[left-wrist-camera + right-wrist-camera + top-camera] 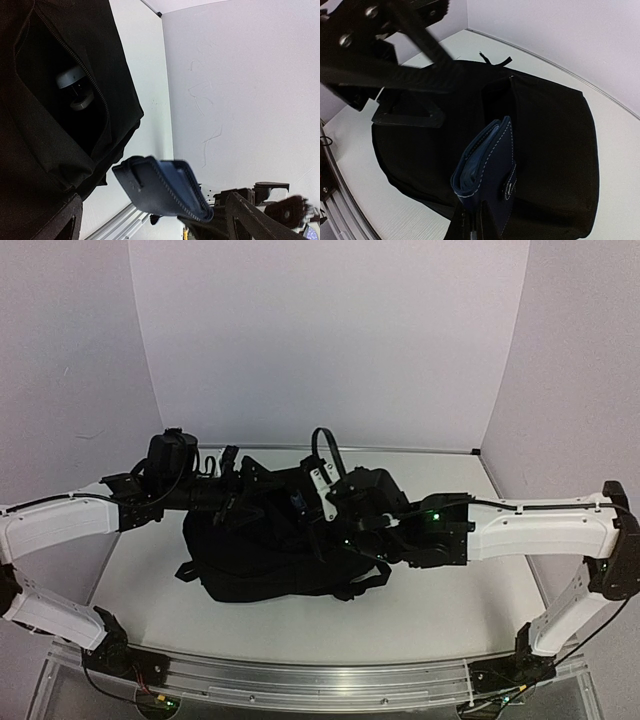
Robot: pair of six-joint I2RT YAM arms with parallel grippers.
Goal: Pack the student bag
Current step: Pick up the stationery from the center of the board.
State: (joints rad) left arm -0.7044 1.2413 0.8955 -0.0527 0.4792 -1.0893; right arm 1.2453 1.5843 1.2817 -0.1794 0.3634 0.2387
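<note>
student bag [262,558] is lying lengthwise left-to-right, right gripper [472,221] is pinching a navy wallet [489,169] tight, left gripper [153,207] is gaping wide, empty.

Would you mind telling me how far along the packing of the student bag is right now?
Done: the student bag lies on the table with a zip pocket open and a grey round object inside. In hand: the right fingers are shut on a dark blue wallet above the bag; the left fingers stand open by the pocket. Left: putting the wallet in and closing the zip.
</note>
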